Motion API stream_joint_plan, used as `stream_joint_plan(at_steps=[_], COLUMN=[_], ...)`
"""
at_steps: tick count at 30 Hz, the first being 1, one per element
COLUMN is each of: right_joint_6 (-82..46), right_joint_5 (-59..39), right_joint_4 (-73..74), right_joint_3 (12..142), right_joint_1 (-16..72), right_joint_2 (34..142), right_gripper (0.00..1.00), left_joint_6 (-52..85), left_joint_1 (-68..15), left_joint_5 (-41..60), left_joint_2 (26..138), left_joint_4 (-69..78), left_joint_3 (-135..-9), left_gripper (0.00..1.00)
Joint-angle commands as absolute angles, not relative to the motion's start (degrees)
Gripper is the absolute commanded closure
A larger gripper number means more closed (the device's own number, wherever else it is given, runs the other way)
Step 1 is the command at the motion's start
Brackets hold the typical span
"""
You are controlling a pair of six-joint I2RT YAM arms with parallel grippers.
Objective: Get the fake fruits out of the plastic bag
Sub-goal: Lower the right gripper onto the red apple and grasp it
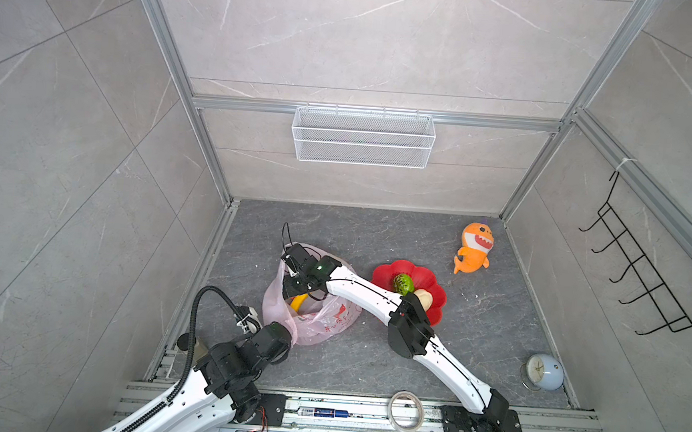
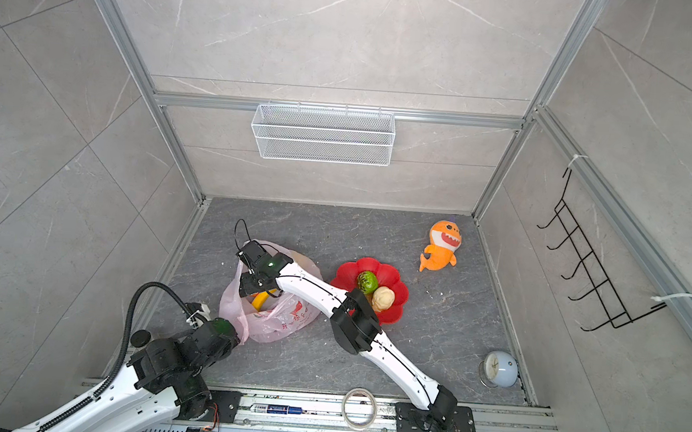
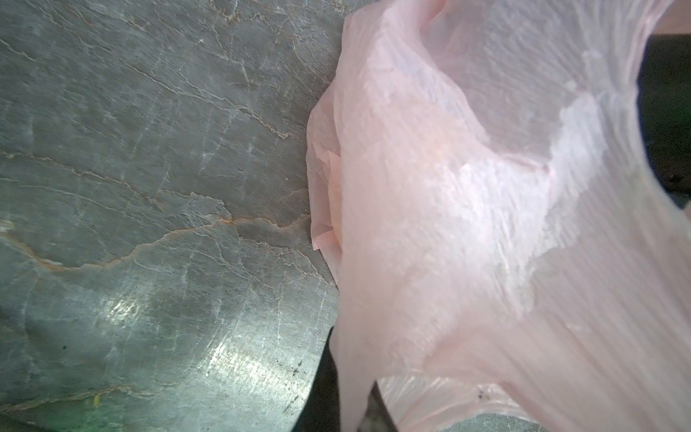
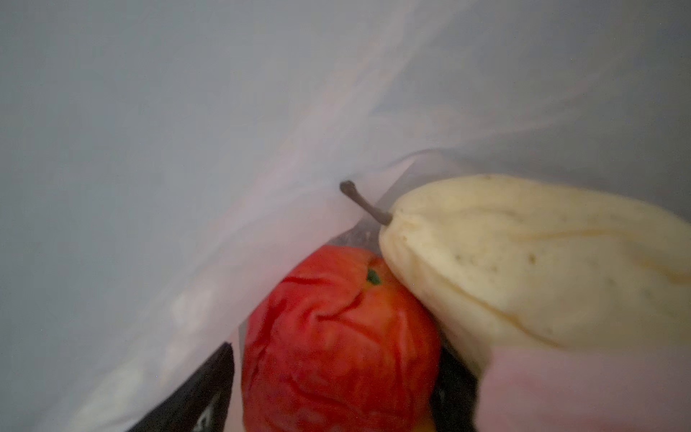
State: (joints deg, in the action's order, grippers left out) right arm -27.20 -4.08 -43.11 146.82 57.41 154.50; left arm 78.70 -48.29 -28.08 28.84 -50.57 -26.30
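Note:
The pink plastic bag [image 1: 320,319] [image 2: 283,317] lies at the left of the floor with its mouth held up. My left gripper [image 3: 353,411] is shut on the bag's film [image 3: 486,187]. My right gripper [image 1: 293,292] [image 2: 249,287] reaches across into the bag. In the right wrist view it [image 4: 336,359] is open, with a red fruit [image 4: 336,336] between its fingers and a cream pear [image 4: 523,262] beside it. A yellow banana [image 1: 297,302] [image 2: 261,298] shows in the bag's mouth. A green fruit [image 1: 404,283] and a cream one [image 1: 424,298] lie on the red dish [image 1: 435,281].
An orange plush shark [image 1: 474,247] lies at the back right. A pale blue clock [image 1: 544,372] stands at the front right. A tape ring [image 1: 405,411] rests on the front rail. A white wire basket [image 1: 362,137] hangs on the back wall, a black hook rack [image 1: 641,267] on the right wall.

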Motion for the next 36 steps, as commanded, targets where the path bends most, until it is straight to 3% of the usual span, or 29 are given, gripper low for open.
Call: stream_joint_plan(at_steps=[1,22,36], right_joint_6=[-27.6,-25.8,-24.6], right_joint_5=[-3.6,-3.3,-4.3], right_joint_4=[-44.2,-42.1,-37.4], right_joint_3=[148.4,139.7,125.4], right_joint_1=[57.6,57.6,57.6], right_joint_2=[156.7,147.5,137.0], right_gripper=[0.19,0.46,0.49], left_joint_6=[77.4,76.5,76.6], left_joint_1=[-48.4,-48.4,-48.4], left_joint_5=[-28.3,-29.3,-30.0], left_joint_2=[28.7,28.5,28.8], left_joint_4=[-49.7,-48.4,-48.7], left_joint_3=[-26.0,-26.1,-26.5], left_gripper=[1.00,1.00,1.00])
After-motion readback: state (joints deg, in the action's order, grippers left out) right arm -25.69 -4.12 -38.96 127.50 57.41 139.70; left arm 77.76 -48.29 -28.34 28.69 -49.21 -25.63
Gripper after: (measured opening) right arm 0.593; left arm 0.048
